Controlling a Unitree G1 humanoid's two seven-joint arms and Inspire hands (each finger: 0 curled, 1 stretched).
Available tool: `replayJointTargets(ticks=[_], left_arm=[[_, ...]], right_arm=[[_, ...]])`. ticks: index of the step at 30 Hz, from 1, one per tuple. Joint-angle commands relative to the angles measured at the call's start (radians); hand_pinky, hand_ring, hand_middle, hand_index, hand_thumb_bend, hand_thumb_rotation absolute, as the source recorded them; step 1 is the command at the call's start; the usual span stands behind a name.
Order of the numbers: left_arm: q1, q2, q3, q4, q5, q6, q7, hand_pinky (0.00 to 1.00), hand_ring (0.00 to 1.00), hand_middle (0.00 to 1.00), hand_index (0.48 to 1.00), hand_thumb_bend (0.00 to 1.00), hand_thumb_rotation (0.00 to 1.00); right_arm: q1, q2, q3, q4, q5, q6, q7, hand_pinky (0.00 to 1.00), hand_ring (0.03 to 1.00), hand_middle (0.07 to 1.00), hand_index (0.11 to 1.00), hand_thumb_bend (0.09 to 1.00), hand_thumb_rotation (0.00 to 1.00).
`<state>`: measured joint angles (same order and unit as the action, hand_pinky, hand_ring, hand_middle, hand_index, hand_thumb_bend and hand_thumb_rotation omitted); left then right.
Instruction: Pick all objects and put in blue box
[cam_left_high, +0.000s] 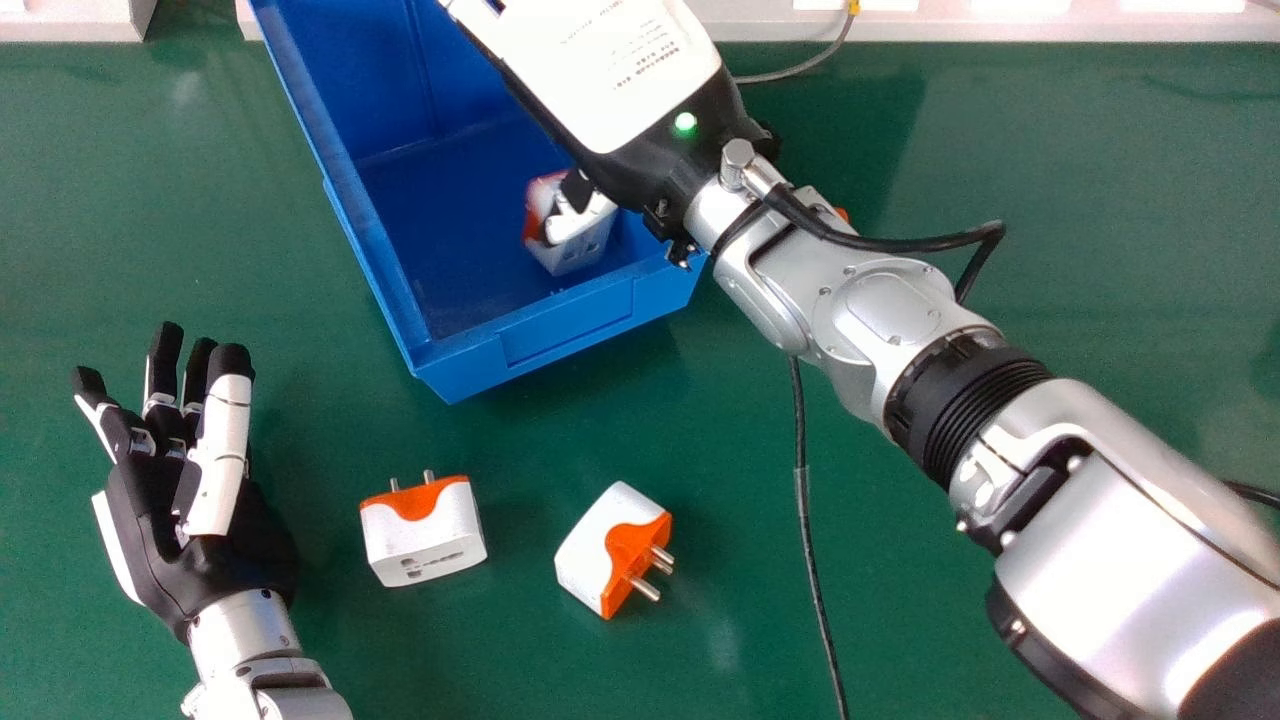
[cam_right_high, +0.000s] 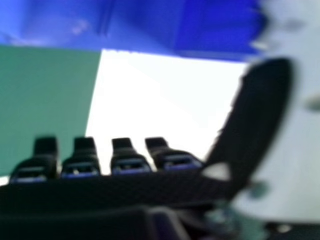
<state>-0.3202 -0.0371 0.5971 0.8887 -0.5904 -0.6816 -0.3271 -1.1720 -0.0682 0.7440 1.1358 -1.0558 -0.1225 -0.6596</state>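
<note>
Now the right hand is over the blue box, with its arm coming in from the right. I can't tell if this hand is gripping or has let go. Just under it, inside the box near the near right corner, is a white and orange plug. The hand hides part of that plug.

The box sits at the far side of the green table, a bit left of the middle. A small orange bit peeks out from behind the right arm.

Two more plugs are on the table, on the near side of the box and apart from each other. The left plug has its metal pins pointing to the far side. The right plug has its pins pointing right and a little to the near side.

At the near left, the left hand is open and holds nothing. A black cord runs along the table, right of both plugs.
</note>
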Motion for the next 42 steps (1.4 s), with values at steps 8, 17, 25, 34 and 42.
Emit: replayJointTargets(ticks=[8,17,25,34,42], left_arm=[[0.005,0.004,0.003,0.0,-0.007,-0.012,-0.019,0.83,0.88,0.9,0.897,0.68,0.09],[0.018,-0.002,0.002,-0.01,-0.001,-0.013,-0.015,0.83,0.88,0.9,0.893,0.69,0.08],[0.03,-0.005,-0.003,-0.02,0.006,-0.018,-0.012,0.84,0.88,0.89,0.894,0.69,0.08],[0.044,-0.005,-0.011,-0.03,0.008,-0.009,-0.011,0.85,0.88,0.9,0.897,0.69,0.08],[0.042,-0.01,-0.017,-0.035,0.012,-0.007,0.003,0.83,0.87,0.89,0.89,0.68,0.08]], right_arm=[[-0.012,-0.015,-0.002,-0.073,0.009,0.005,-0.094,1.0,1.0,1.0,1.0,1.0,0.68],[0.203,-0.1,-0.136,-0.46,0.127,-0.055,-0.051,1.0,1.0,1.0,1.0,1.0,0.69],[0.583,-0.09,-0.217,-0.69,0.194,-0.182,-0.249,0.98,1.0,1.0,1.0,1.0,0.81],[0.897,-0.073,-0.101,-0.575,0.175,-0.26,-0.205,0.92,0.991,1.0,1.0,1.0,0.88],[0.955,-0.177,-0.088,-0.892,0.224,0.075,0.672,0.98,0.999,1.0,1.0,1.0,0.97]])
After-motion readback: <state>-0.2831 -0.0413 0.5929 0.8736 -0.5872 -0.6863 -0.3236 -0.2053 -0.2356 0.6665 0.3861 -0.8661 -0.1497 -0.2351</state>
